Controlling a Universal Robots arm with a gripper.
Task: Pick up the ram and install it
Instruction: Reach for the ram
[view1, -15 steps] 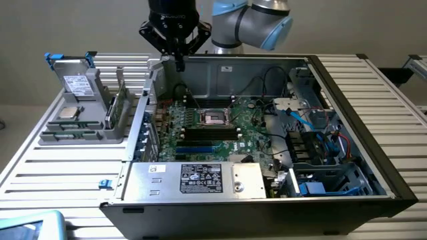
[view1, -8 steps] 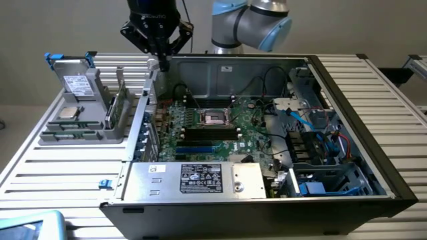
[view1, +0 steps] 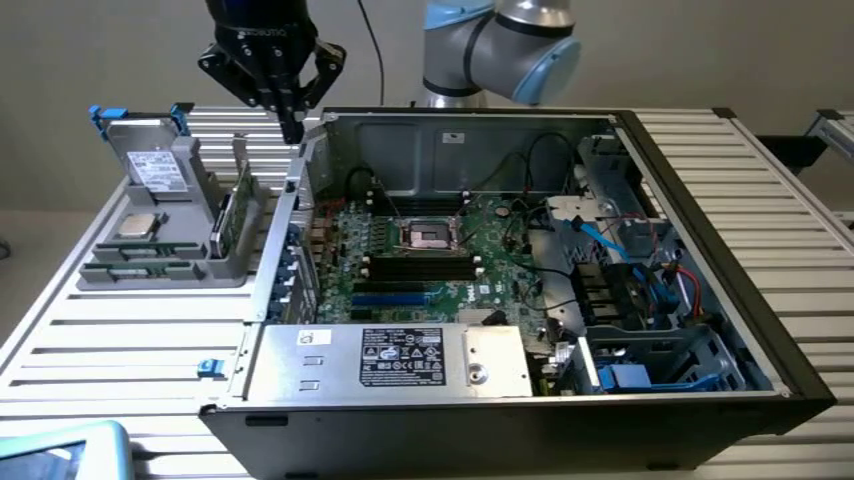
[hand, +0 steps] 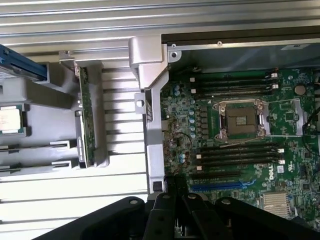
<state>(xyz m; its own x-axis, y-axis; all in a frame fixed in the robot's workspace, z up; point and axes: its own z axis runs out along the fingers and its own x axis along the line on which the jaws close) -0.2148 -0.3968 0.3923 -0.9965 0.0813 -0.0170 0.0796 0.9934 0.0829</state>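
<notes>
The ram (view1: 230, 218) is a narrow green board standing on its long edge in a slot of the grey holder (view1: 160, 262), at the exterior view's left of the open computer case (view1: 694, 300). In the wrist view the ram (hand: 85, 120) sits in the same grey bracket beside the case wall. My gripper (view1: 288, 118) hangs above the case's near-left back corner, higher than the ram and a little toward the case from it. Its black fingers (hand: 172, 192) are shut together with nothing between them.
The motherboard (view1: 514, 265) carries black memory slots (view1: 420, 266) and a processor socket (view1: 430, 235). A square silver processor chip (view1: 138, 224) lies on the holder. A power supply (view1: 387, 358) fills the case's front, cables and drive bays (view1: 641, 290) its right side.
</notes>
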